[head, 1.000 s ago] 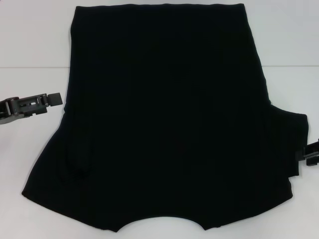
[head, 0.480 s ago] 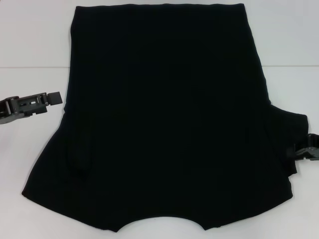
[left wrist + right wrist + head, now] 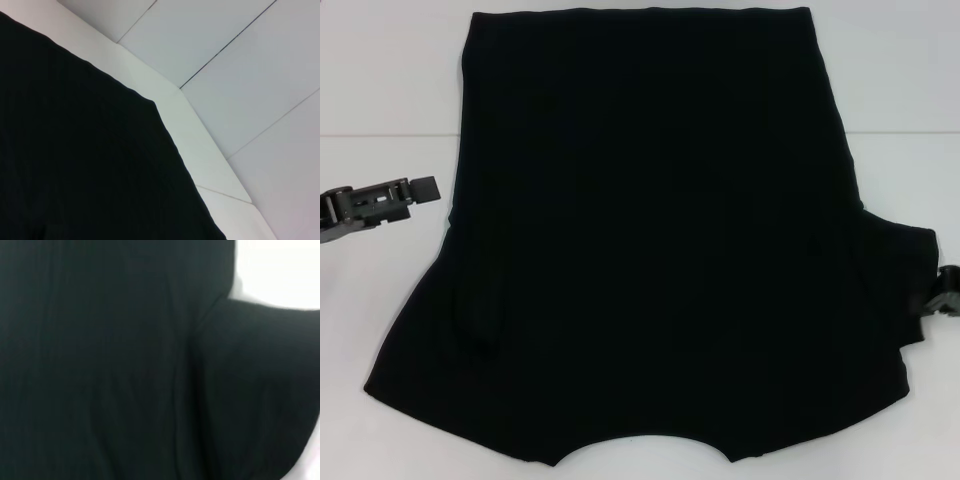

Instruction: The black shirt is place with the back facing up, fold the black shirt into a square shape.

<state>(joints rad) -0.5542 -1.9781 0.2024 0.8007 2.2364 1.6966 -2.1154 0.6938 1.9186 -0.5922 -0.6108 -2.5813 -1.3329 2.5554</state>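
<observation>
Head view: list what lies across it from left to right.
Left gripper over the white table → large plain black cloth shirt → right gripper at the shirt's right sleeve edge.

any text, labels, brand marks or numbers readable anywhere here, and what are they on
None can be read.
The black shirt is plain, with no print or tag showing in any view.
The left pincer and the right pincer show no legible marking.
The white table carries only thin seam lines, no writing.
</observation>
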